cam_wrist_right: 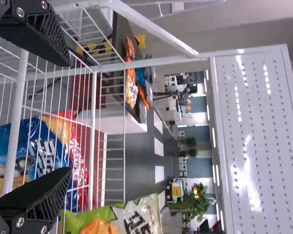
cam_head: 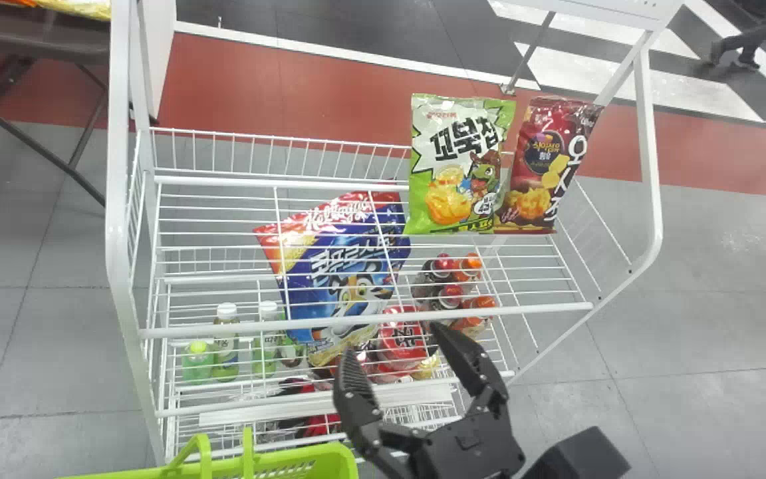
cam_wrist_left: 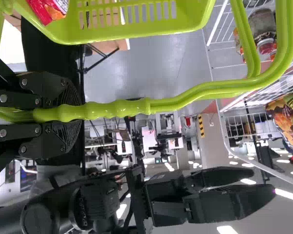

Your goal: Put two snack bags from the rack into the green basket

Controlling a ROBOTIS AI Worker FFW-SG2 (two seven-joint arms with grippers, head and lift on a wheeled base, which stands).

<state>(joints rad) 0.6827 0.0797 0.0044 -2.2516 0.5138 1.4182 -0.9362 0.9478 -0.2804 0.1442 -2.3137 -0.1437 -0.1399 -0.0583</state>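
White wire rack (cam_head: pixel 118 199), several tiers, before the robot. Two snack bags upright side by side at the right-hand end of the upper shelf (cam_head: pixel 370 324): one green-and-white bag (cam_head: pixel 446 159), with a cartoon turtle and golden pieces on the front; one dark red bag (cam_head: pixel 536 173), just to the right of the first, leaning slightly. One blue-and-red bag (cam_head: pixel 336 286), with a cartoon tiger, tilted, behind the shelf wires, left of the other two. Right gripper (cam_head: pixel 396 342), released, the two black fingers spread wide apart and nothing grasped between; at the rack's front, near the upper shelf's front rail and the lower edge of the blue-and-red bag. Left gripper (cam_wrist_left: pixel 72 113), clenched around the grip of the handle (cam_wrist_left: pixel 117 107) of the green basket (cam_head: pixel 336 454). Green basket itself at the lower left of the head view, before the rack, handle raised; red packet (cam_wrist_left: pixel 46 9) inside its rim in the left wrist view. Lower tiers: bottles (cam_head: pixel 226 339) with white and green caps, toward the left; containers (cam_head: pixel 451 296) with red and orange caps, toward the right; red packages (cam_head: pixel 401 339) between. Dark table (cam_head: pixel 44 43) beyond the rack's left side, bearing an orange-and-yellow packet (cam_head: pixel 84 8).
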